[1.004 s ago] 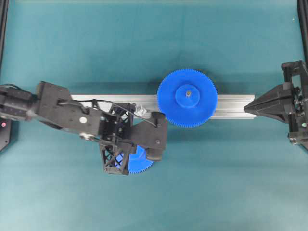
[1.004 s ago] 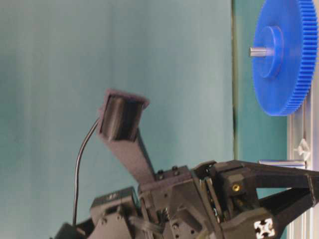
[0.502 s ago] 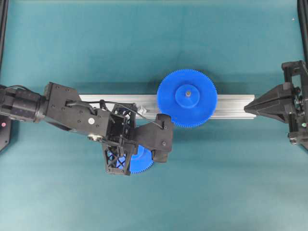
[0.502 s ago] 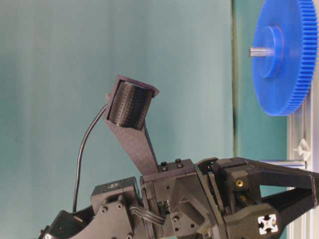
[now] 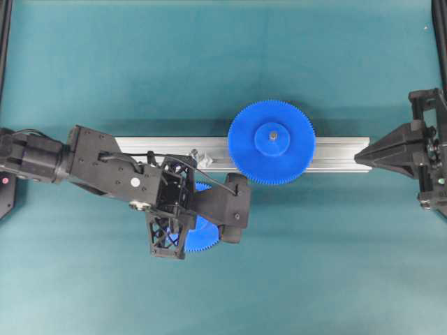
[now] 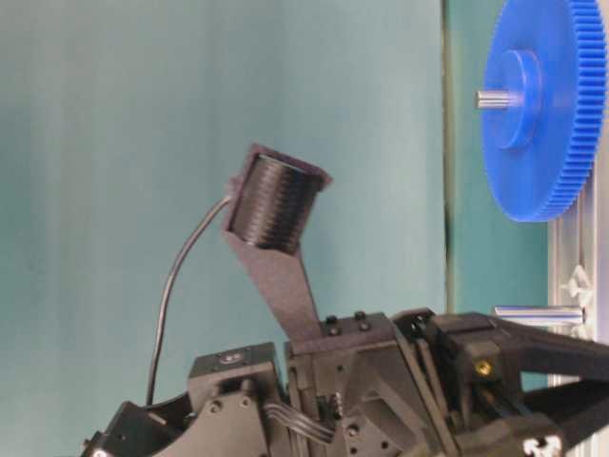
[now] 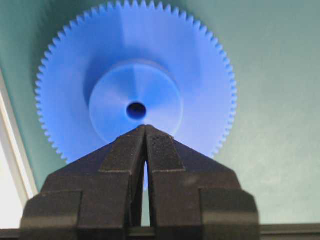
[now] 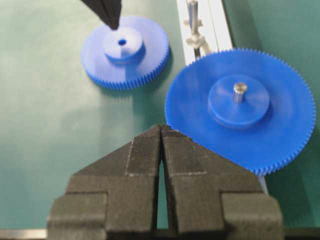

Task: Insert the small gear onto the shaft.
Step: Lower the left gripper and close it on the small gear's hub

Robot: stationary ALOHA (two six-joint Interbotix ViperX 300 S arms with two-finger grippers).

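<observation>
The small gear [image 7: 150,60] lies flat on the teal mat, hub up, its dark centre hole showing. My left gripper [image 7: 145,128] hangs just over the hub's near edge, shut and empty; from the right wrist view its tips [image 8: 113,22] point down at the hub of the small gear [image 8: 125,50]. Overhead, the left arm covers most of the small gear [image 5: 204,239]. The shaft [image 8: 193,15] stands on the rail beside it, also seen as a silvery stub [image 6: 538,312]. My right gripper [image 8: 161,128] is shut with nothing in it, at the rail's right end [image 5: 357,158].
A wider blue gear [image 5: 272,142] with a grey pin tip sits on the aluminium rail [image 5: 335,155], right of the shaft. Black frame posts stand at the left and right edges. Teal mat lies in front of and behind the rail.
The left arm has barely moved, keeping its shut gripper over the small gear's hub. The gears and right arm have not moved.
</observation>
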